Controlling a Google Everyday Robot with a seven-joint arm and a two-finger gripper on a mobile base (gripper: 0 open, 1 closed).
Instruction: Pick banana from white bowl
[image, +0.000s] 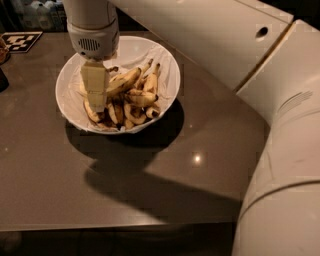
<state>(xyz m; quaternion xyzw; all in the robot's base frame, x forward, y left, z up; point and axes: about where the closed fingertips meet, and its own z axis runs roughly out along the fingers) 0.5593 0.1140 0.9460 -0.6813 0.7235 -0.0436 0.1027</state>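
The gripper (96, 104) is held low over the left half of the white bowl (169, 65), at the left end of the banana (124, 81); whether it is apart or together cannot be told. The banana is propped on a heap of shorter, browner bananas (131, 112) — a wrong 1 could be caught, or 2 lifted together. The bowl could be dragged across the table (150, 185). A black-and-white marker (20, 40) is seen far left — well out of the way.
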